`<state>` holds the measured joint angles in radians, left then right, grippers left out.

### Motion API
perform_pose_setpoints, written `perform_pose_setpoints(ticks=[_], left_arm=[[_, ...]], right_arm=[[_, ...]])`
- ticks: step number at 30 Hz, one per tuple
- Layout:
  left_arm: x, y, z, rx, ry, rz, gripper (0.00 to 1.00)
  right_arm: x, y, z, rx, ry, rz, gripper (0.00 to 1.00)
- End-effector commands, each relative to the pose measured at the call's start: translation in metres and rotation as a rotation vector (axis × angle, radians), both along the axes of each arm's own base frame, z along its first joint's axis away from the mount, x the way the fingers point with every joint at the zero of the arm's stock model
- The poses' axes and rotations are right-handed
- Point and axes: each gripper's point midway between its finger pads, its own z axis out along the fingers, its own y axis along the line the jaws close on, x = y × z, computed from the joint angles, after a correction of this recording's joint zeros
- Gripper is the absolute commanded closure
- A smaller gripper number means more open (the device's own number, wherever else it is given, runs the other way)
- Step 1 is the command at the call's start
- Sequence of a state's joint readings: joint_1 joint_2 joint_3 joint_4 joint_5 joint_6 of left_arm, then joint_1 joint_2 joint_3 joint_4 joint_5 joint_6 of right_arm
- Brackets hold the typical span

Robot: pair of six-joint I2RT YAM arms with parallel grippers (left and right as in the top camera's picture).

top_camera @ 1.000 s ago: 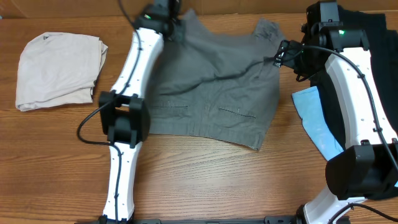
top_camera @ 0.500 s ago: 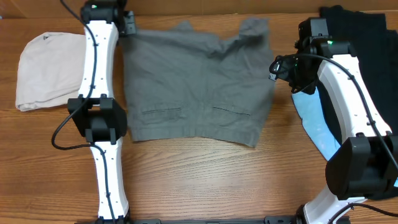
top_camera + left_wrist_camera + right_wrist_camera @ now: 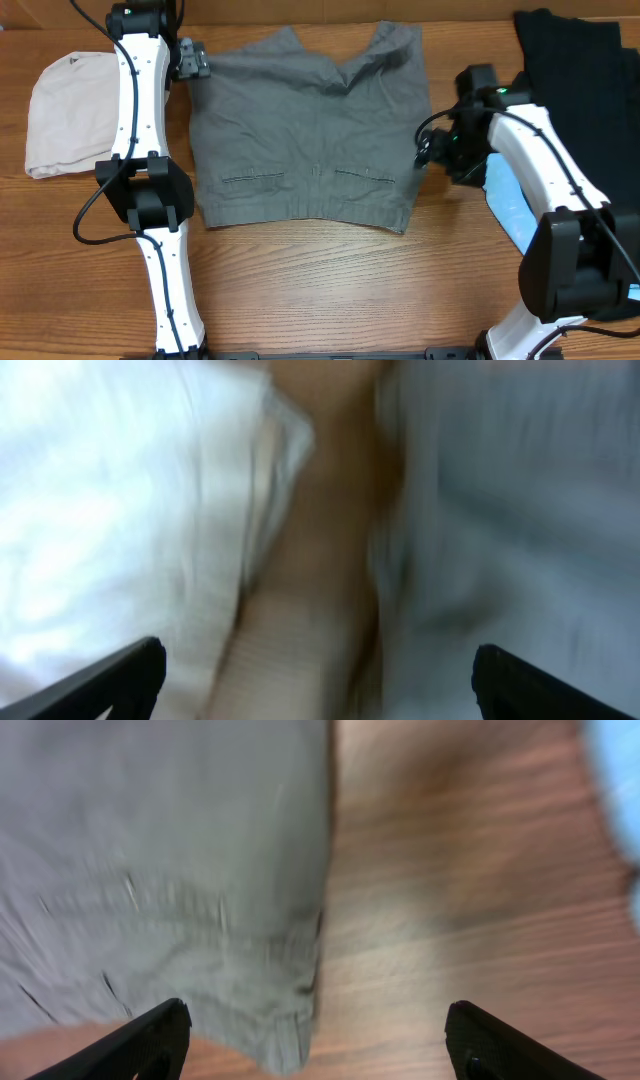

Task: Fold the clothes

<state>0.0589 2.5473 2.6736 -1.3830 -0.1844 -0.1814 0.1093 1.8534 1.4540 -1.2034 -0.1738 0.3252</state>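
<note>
- Since both arms sit at the sides of the gray shorts (image 3: 310, 130), the step in hand looks like taking the first grip for a fold; shorts lie spread flat mid-desk (image 3: 350, 290), waistband toward the robot, legs pointing away
- left fingers (image 3: 192, 60) just beside the far-left leg hem corner, spread wide, nothing between them; left wrist view is blurred, pale and gray cloth below
- right fingers (image 3: 435, 150) just beside the shorts' right edge, near the pocket line, also wide apart and empty; right wrist view shows the gray side edge and bare wood under them
- to do it well: come down on the cloth edge itself, not the wood beside it, and pinch the hem fully before lifting
- likely fold is one leg over the other along the centre seam, so take hem corner and waist corner of the same side, carry both over together, keep low so the cloth doesn't drag
- rumple between the legs needs pulling flat first or it gets trapped in the fold
- stay off the folded beige garment (image 3: 75, 115) at left, and the light blue cloth (image 3: 510, 205) and black clothes (image 3: 580, 60) at right
</note>
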Motion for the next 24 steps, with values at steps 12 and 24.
perform_pose_setpoints(ticks=[12,24], left_arm=[[-0.096,-0.096,0.153,-0.374,-0.080,-0.224,0.00],[-0.191,-0.110,0.184,-0.192,-0.053,-0.074,0.00]], right_arm=[[-0.033,0.025,0.034,0.033,-0.008,0.041,0.15],[-0.074,0.043,0.064,0.048,-0.079,0.116,0.05]])
